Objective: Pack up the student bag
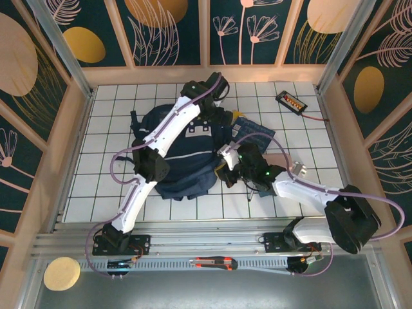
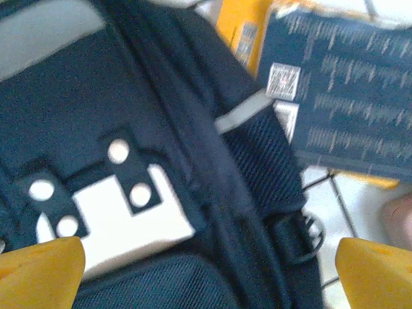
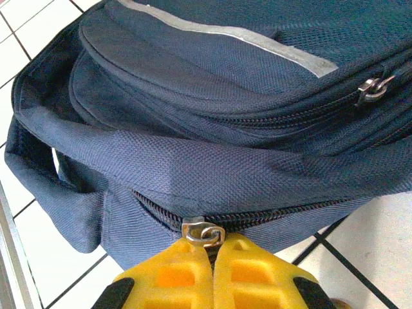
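**Table** [image 1: 116, 187]: white tiled surface.

**Student bag** [image 1: 187, 177]: lies mid-table, front panel up. Its long axis runs far to near, leaning slightly right at the near end. Which end is its top cannot be told.

**Book** [image 2: 341, 96]: dark blue, just beside the bag's far right side.

**Left gripper** [image 2: 206, 283]: hangs over the front pocket with its fingers spread wide, holding nothing.

**Right gripper** [image 3: 212, 273]: sits at the bag's near right edge with its fingers pressed together. The bag lies to its far left. This is the nearer arm for the zip.

**Buckle patch** [image 2: 122, 212]: white, below the left gripper.

**Zipper pull** [image 3: 203, 232]: at the right fingertips and seemingly pinched. The zip track runs crosswise to the fingers, so any pull would likely follow that line.
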Action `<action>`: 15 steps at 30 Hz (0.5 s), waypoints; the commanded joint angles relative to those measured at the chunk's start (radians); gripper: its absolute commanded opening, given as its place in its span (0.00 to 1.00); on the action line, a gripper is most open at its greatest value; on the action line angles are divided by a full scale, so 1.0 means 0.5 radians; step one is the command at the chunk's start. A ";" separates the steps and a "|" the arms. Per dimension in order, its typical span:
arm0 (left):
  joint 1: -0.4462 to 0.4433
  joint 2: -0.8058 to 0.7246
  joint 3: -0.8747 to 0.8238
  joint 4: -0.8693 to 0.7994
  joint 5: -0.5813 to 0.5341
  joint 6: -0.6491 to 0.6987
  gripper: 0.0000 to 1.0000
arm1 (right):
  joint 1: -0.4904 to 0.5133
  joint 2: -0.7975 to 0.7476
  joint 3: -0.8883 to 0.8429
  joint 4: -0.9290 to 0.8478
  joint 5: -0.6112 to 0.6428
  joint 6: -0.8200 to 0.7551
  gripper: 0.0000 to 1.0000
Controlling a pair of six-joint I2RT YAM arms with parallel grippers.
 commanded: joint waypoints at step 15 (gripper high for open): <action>-0.166 -0.216 -0.678 0.075 0.050 -0.151 0.98 | -0.070 0.063 0.079 0.205 -0.248 -0.203 0.00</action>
